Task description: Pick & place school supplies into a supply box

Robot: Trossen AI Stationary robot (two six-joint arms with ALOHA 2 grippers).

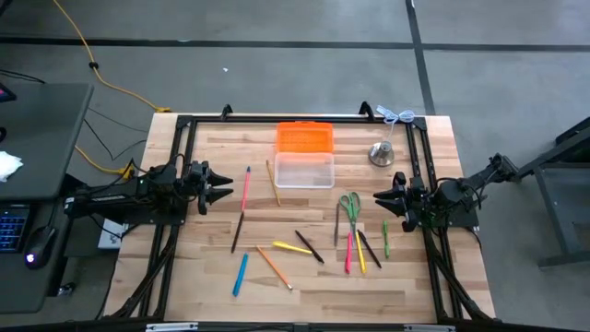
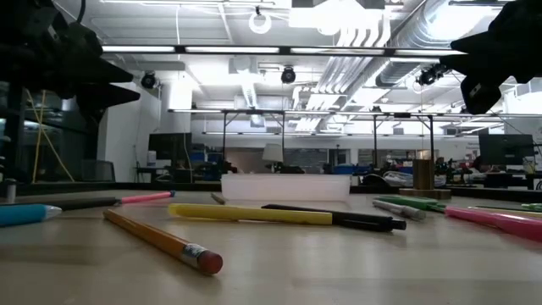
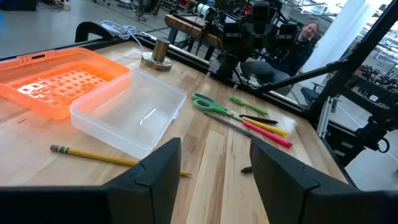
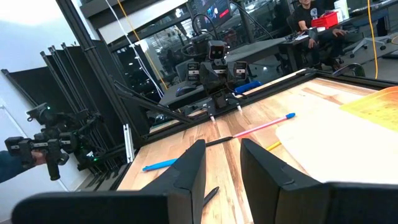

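Across the surface [image 1: 304, 277] lie roughly twelve pens and pencils [image 1: 297, 248], one scissors [image 1: 350, 204], one clear box [image 1: 304, 171]; both claws spread, empty.

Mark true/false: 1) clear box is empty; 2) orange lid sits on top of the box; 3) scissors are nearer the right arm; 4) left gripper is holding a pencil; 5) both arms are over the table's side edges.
1) The clear box is empty: true.
2) The orange lid sits on top of the box: false. It lies flat on the table beside the box, on its far side.
3) The scissors are nearer the right arm: true.
4) The left gripper is holding a pencil: false. It is open and holds nothing.
5) Both arms are over the table's side edges: true. The right gripper is open and empty too.
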